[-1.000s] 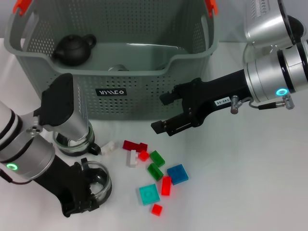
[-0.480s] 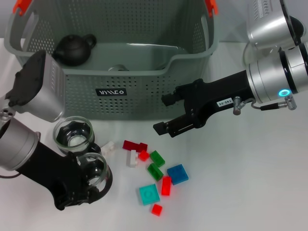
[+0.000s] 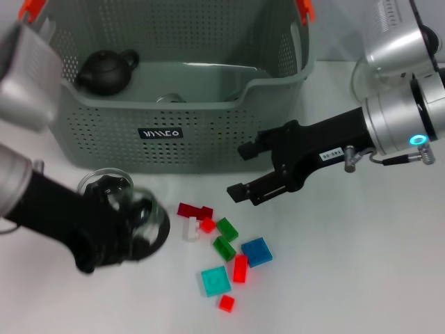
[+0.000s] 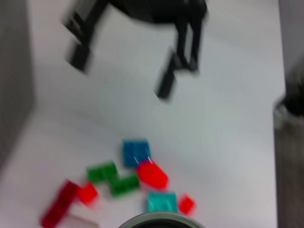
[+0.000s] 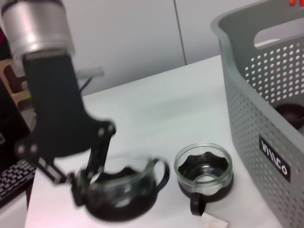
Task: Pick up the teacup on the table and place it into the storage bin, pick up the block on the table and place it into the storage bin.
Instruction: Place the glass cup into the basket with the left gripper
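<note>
While the left gripper [image 3: 132, 226] is clamped on a glass teacup [image 5: 124, 185] beside the bin [image 3: 208, 132], the right gripper [image 3: 247, 170] hovers near the blocks [image 3: 222, 247], fingers apart.

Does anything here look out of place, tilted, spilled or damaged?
Nothing looks spilled or broken. The only odd thing is the glass teacup held by the left gripper: it is tilted off the table, not upright like the other glass cup. The blocks lie scattered loosely.
</note>
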{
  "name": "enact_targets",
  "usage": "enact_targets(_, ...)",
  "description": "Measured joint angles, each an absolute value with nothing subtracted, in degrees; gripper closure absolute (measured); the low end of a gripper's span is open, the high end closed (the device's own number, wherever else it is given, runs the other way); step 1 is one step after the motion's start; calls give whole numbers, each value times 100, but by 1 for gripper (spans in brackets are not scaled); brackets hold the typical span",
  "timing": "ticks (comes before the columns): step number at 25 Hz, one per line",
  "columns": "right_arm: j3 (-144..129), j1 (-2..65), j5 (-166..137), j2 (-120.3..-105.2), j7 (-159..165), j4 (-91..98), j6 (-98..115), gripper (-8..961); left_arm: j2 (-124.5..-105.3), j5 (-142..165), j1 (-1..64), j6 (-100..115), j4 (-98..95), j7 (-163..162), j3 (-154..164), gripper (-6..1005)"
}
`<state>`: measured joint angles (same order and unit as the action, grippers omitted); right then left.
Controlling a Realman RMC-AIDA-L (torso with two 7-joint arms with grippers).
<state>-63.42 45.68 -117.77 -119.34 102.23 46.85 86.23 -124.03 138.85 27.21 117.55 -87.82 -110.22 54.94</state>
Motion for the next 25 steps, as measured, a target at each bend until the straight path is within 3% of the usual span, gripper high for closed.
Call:
enact_targets(6,-6173,4481,-11778,-11885,10249,4685,8917,29,-12302,13131,2834,11806,-9374,-11704,4931,946)
enact_targets(9,-6093,4427,-11796,-11870,10255,4685,9080,29,-12122,12511,2938,11809,-9617,-12203,4787,946)
enact_targets(10,-6084,4404,-11800,-11865,10253,4684,9125,29,-11986,12180,3069,11795,-9679,-12515,4764,946)
enact_targets(15,-6079,4318,-11809,-11797,10225,4648,9259,30,-11834,12111,3551,11654,-9679,-12868,4673,946)
enact_targets(25,-6089,4171,-11822,-11653,10261,4632,9517,30,-11373,13163,4602,9575,-7708,-12792,4685,947)
